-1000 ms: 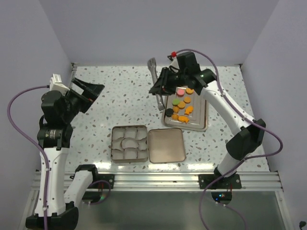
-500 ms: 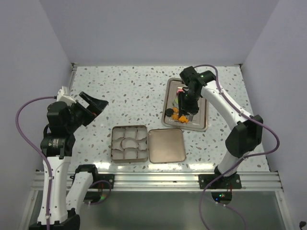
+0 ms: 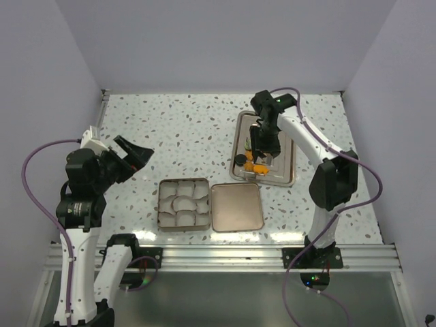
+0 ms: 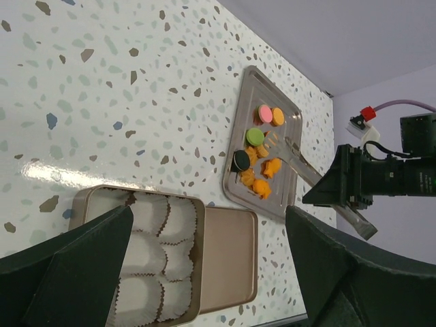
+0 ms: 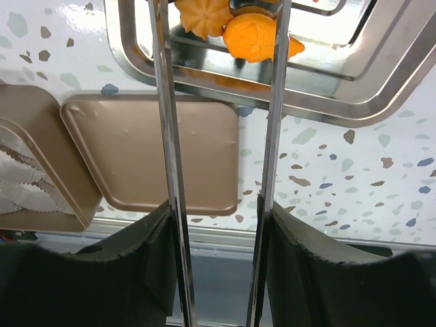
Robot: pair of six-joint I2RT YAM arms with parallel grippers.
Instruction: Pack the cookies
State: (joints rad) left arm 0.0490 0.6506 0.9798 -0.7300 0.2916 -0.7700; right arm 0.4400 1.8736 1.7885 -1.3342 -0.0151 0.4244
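Note:
The cookies (image 4: 262, 178) lie on a steel tray (image 4: 252, 82) at the right: pink (image 4: 264, 113), green (image 4: 255, 136), black (image 4: 241, 161) and several orange ones. My right gripper (image 3: 266, 139) hangs over the tray (image 3: 286, 174), half open, holding metal tongs (image 5: 163, 102) whose two arms stand apart. Two orange cookies (image 5: 259, 37) sit between the tong arms near the tray's front edge; the tips are out of frame. My left gripper (image 3: 133, 153) hovers wide open over the table's left side, holding nothing.
A brown tin (image 3: 161, 204) lined with white paper cups (image 4: 153, 238) sits near the front, its flat lid (image 3: 236, 206) beside it on the right. Both lie just in front of the tray. Walls close in the table on three sides.
My right arm swung from the tray's left side to above the cookies, and the tong arms spread wider. My left arm dropped a little and shifted toward the front, still open.

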